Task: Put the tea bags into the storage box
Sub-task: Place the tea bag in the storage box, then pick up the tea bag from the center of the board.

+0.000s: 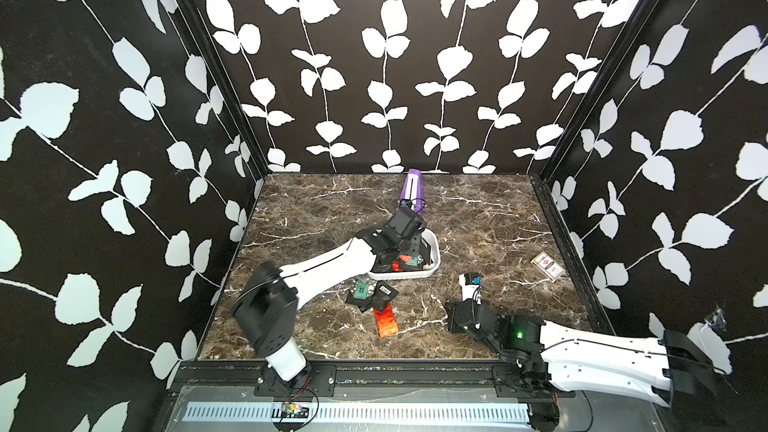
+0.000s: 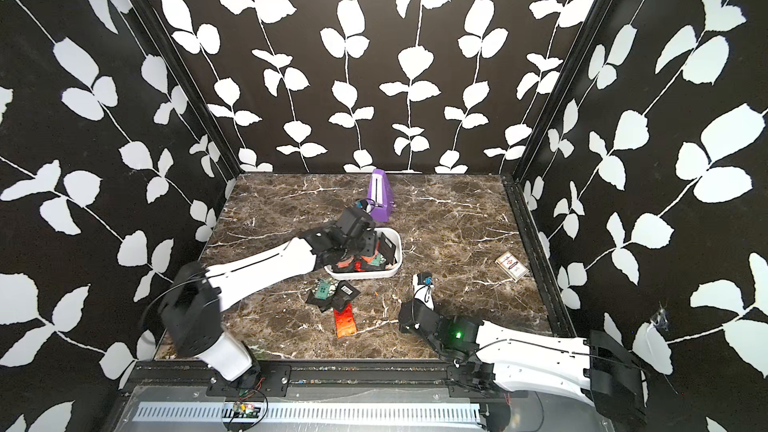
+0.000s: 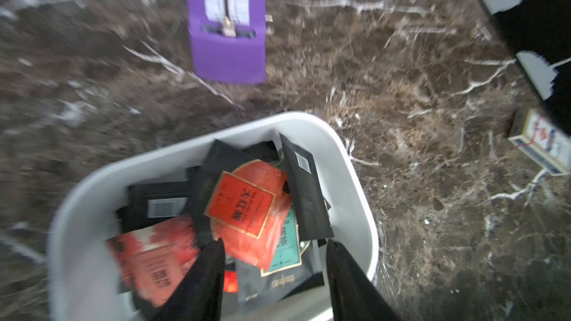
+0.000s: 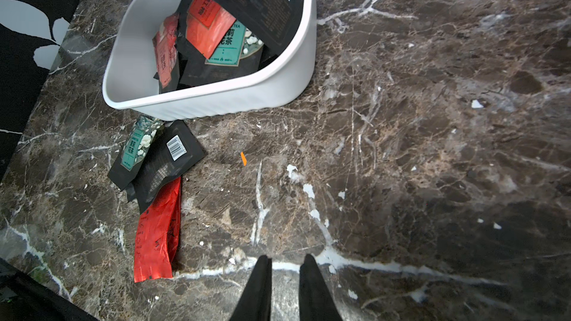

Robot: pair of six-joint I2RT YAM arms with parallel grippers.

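The white storage box (image 1: 434, 243) (image 2: 398, 243) sits mid-table and holds several tea bags (image 3: 241, 205) (image 4: 216, 26), black, orange-red and green faced. My left gripper (image 3: 275, 243) hangs open just above the box's inside with nothing between its fingers. A blurred orange-red sachet (image 3: 154, 257) lies in the box beside one finger. On the marble in front of the box lie three loose tea bags: a green-faced one (image 4: 136, 149), a black barcoded one (image 4: 167, 165) and a long red one (image 4: 157, 233) (image 1: 386, 322). My right gripper (image 4: 285, 259) (image 1: 469, 284) is low over bare marble to their right, its fingers slightly apart and empty.
A purple wedge with a white stripe (image 1: 412, 187) (image 3: 228, 41) stands behind the box. A flat card-like pack (image 1: 547, 265) (image 3: 540, 140) lies near the right wall. A tiny orange scrap (image 4: 243, 159) lies on the marble. Patterned walls enclose the table.
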